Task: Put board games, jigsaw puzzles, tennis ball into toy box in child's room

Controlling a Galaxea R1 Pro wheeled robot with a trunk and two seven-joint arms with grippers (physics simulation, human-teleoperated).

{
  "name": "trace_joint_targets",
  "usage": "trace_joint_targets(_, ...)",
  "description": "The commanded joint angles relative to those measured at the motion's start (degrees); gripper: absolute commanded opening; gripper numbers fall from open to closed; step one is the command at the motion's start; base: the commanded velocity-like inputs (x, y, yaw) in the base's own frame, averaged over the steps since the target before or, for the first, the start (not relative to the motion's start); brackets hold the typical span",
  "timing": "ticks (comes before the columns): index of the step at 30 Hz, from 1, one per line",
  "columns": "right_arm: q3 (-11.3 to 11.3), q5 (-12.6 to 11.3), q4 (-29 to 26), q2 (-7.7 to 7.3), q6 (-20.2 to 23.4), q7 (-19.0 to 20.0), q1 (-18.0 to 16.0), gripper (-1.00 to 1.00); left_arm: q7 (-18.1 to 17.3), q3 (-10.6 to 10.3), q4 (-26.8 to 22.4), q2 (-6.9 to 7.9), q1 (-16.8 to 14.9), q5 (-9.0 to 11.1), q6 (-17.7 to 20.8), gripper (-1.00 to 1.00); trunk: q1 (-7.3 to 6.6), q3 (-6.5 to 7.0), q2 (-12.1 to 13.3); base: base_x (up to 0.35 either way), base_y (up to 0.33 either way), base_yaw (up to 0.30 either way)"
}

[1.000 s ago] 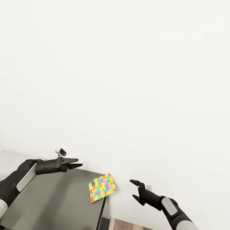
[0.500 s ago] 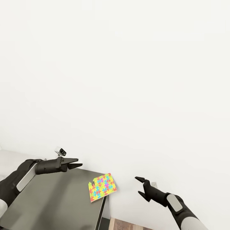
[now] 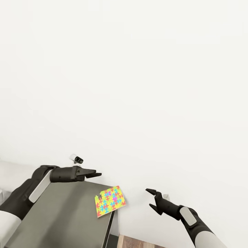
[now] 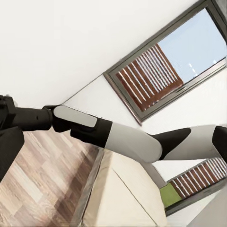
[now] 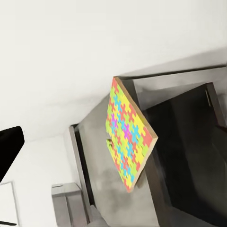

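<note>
Your head camera faces mostly a blank white wall point(image 3: 137, 86). Low at the left sits a grey counter point(image 3: 65, 213), and one jigsaw puzzle point(image 3: 110, 201) lies on its far right corner, overhanging the edge slightly. From your right wrist camera, the same puzzle point(image 5: 128, 142) shows its bright interlocking pattern and thin side, resting on the grey top beside a dark recess.

Your left tool point(image 3: 93, 174) hovers above the counter's back edge, near the wall, with its fingers spread open and nothing between them. Your right tool point(image 3: 151, 198) hangs in the air past the counter's right end, well apart from the puzzle, jaws spread and empty. A strip of wooden floor point(image 3: 144, 243) shows below it.
</note>
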Motion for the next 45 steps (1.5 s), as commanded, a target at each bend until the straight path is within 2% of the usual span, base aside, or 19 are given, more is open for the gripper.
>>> trace_joint_targets(1,-0.36,0.10,0.00,0.04,0.36,0.10,-0.09,1.00,0.18,-0.23,-0.94,-0.13,-0.05,0.22,0.60,1.00,0.24,-0.27,-0.49,0.000,0.000,0.000)
trace_joint_targets(8,-0.13,0.33,0.00,0.45,-1.43,0.14,-0.22,1.00,0.73,-0.35,-8.48,-0.75,2.00,0.15,0.72,1.00,1.78,-1.53,-3.29,0.000,0.000,0.000)
trace_joint_targets(14,0.20,0.39,-0.07,0.66,-2.16,0.25,-0.23,1.00,0.76,-0.23,-12.06,-0.66,3.59,0.14,0.81,1.00,3.09,-2.61,-5.70,0.000,0.000,0.000)
trace_joint_targets(23,0.93,0.31,-2.78,0.69,-1.97,0.39,-0.23,1.00,0.78,-0.43,-13.80,-0.88,4.04,0.13,0.74,1.00,5.07,-4.22,-9.31,0.000,0.000,0.000)
trace_joint_targets(37,1.08,0.41,-3.01,0.60,-1.77,0.38,-0.23,1.00,0.69,-0.07,-13.83,-0.78,4.06,0.26,0.72,1.00,8.15,-6.74,-14.92,0.000,0.000,0.000)
trace_joint_targets(39,1.63,0.41,-3.01,0.55,-1.69,0.38,-0.23,1.00,0.69,-0.08,-13.83,-0.80,4.06,0.33,0.72,1.00,8.58,-7.10,-15.73,0.000,0.000,0.000)
trace_joint_targets(44,7.55,0.41,-3.06,0.03,-1.64,0.31,-0.23,1.00,0.69,-0.06,-13.79,-0.62,4.12,0.47,0.73,1.00,9.68,-7.99,-17.73,0.000,0.000,0.000)
trace_joint_targets(45,8.01,0.43,-3.05,0.03,-1.64,0.29,-0.23,1.00,0.69,-0.05,-13.78,-0.59,4.12,0.49,0.73,1.00,9.90,-8.17,-18.13,0.000,0.000,0.000)
